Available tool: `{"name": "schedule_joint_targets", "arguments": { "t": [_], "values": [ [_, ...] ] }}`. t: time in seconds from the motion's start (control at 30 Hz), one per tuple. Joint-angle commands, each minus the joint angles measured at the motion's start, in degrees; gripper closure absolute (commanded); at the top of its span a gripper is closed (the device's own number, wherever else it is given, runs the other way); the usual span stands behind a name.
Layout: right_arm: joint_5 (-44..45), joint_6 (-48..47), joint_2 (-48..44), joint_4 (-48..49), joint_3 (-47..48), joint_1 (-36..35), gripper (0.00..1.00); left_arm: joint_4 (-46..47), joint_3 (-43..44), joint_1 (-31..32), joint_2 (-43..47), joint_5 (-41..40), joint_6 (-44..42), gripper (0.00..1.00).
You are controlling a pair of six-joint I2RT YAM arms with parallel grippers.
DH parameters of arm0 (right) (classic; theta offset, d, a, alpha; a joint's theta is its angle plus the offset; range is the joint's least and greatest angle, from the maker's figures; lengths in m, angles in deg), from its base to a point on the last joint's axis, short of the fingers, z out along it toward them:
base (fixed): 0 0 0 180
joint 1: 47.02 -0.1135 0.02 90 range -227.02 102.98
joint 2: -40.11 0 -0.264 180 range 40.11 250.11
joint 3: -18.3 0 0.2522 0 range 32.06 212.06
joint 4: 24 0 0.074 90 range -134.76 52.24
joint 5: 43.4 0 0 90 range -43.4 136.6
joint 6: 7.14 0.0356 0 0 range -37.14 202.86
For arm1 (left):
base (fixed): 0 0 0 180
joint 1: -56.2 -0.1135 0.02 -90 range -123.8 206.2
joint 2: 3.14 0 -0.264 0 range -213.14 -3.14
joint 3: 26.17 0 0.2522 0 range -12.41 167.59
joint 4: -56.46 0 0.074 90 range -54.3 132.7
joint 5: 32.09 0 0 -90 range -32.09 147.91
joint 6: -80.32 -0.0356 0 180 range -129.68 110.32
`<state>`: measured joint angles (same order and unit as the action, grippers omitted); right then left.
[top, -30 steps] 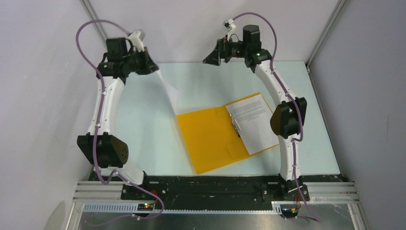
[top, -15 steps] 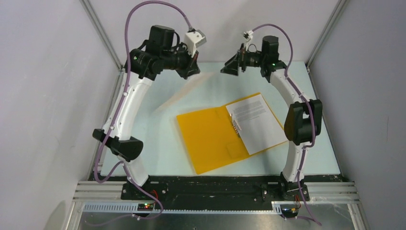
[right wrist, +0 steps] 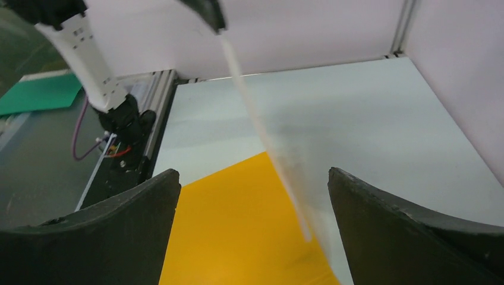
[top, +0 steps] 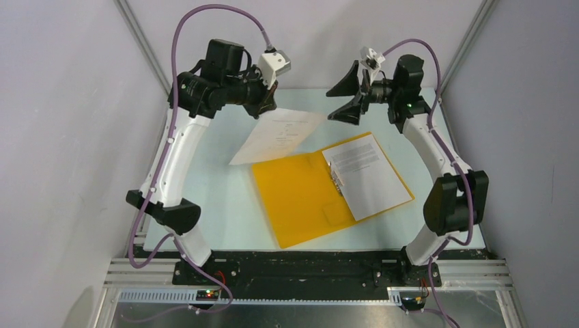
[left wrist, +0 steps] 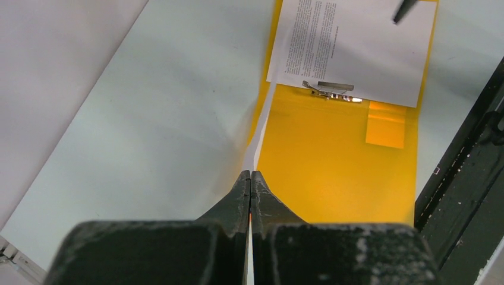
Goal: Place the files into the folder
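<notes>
The orange-yellow folder [top: 300, 198] lies open on the table, with a printed sheet [top: 365, 174] on its right half under the metal clip [top: 336, 181]. My left gripper [top: 267, 106] is shut on the corner of another white sheet [top: 276, 137] and holds it in the air over the folder's far left corner. In the left wrist view this sheet [left wrist: 261, 133] shows edge-on ahead of my shut left gripper [left wrist: 250, 176]. My right gripper [top: 343, 98] is open and empty, raised above the table's far side. In the right wrist view the hanging sheet [right wrist: 267, 142] is blurred.
The pale table [top: 205, 191] is walled in by white panels with aluminium posts. The black base rail [top: 307, 270] runs along the near edge. The left arm's base and cables [right wrist: 122, 127] show in the right wrist view.
My left gripper has swung right and up with the white sheet, which now hangs flatter over the folder's far left corner. My right arm has drawn back to the right.
</notes>
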<state>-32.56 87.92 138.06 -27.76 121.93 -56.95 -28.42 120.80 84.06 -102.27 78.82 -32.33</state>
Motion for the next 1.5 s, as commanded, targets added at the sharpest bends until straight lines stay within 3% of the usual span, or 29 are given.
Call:
{"name": "schedule_joint_targets", "arguments": {
  "t": [0.0,0.03,0.07,0.13,0.2,0.4,0.5,0.6,0.67,0.7,0.73,0.77,0.8,0.83,0.9,1.0,1.07,1.17,1.3,1.47],
  "values": [
    [-2.3,-13.5,-7.4,-9.2,-3.2,-1.4,0.01,0.0,3.1,0.3,1.9,0.1,-2.0,1.00],
    [-0.9,-24.2,-7.9,-14.3,-2.4,-2.0,0.01,0.1,3.2,0.3,2.0,0.2,-2.2,1.00],
    [2.1,-29.1,-8.2,-23.8,-1.7,-3.5,0.01,0.0,3.2,0.3,2.2,0.4,-2.7,1.00],
    [6.0,-38.4,-7.4,-30.0,-0.1,-5.3,0.00,0.1,3.1,0.4,2.7,0.5,-3.6,1.00],
    [7.8,-35.3,-6.2,-28.0,0.8,-5.8,0.01,0.1,2.9,0.4,3.4,0.3,-4.7,1.00],
    [12.2,-16.8,-4.9,-8.9,-3.3,-2.2,0.03,0.1,3.8,0.4,5.0,-1.3,-7.4,1.00],
    [14.0,-12.0,-5.9,-1.0,-6.5,-0.6,0.01,0.1,4.5,0.5,6.0,-1.9,-9.2,1.00],
    [12.2,-13.3,-4.9,-2.4,-7.9,-0.8,0.01,0.0,4.2,0.8,6.9,-2.8,-10.8,1.00],
    [9.7,-18.8,-4.0,-9.1,-7.9,-2.0,0.01,0.1,1.4,1.0,7.9,-4.4,-11.1,1.00],
    [9.9,-26.9,-3.8,-12.5,-7.9,-3.4,0.01,0.1,-2.2,1.1,8.1,-6.2,-11.1,1.00],
    [11.3,-31.2,-3.3,-19.9,-8.0,-5.1,0.01,0.1,-4.4,1.3,8.8,-6.7,-11.4,0.97],
    [11.9,-38.7,-2.9,-23.1,-8.0,-5.9,0.01,0.3,-9.5,1.3,9.1,-7.6,-11.9,0.81],
    [12.6,-41.4,-2.2,-27.5,-8.0,-6.8,0.01,0.9,-12.2,1.2,9.7,-8.7,-13.0,0.72],
    [12.7,-44.9,-1.9,-29.1,-8.0,-7.0,0.02,1.5,-18.3,1.2,10.2,-9.1,-13.9,0.56],
    [14.0,-49.4,-1.1,-33.4,-8.1,-7.5,0.02,6.6,-29.3,1.1,12.7,-10.3,-17.1,0.37],
    [15.2,-47.9,0.5,-34.9,-8.3,-6.1,0.04,20.7,-44.7,1.1,16.5,-15.4,-22.7,0.22],
    [15.0,-44.7,1.0,-34.1,-8.2,-4.6,0.04,26.5,-48.1,0.4,15.5,-18.2,-25.4,0.17],
    [15.7,-43.6,1.2,-34.8,-8.2,-3.5,0.04,30.4,-46.3,-3.6,11.2,-17.3,-24.6,0.16],
    [16.6,-39.7,2.6,-32.9,-7.9,-2.9,0.04,32.4,-34.7,-10.1,-2.9,-16.5,-16.3,0.14],
    [17.5,-32.8,4.2,-31.9,-6.2,-2.4,0.04,32.4,-25.8,-14.4,-11.6,-3.8,-14.5,0.08]
  ]
}}
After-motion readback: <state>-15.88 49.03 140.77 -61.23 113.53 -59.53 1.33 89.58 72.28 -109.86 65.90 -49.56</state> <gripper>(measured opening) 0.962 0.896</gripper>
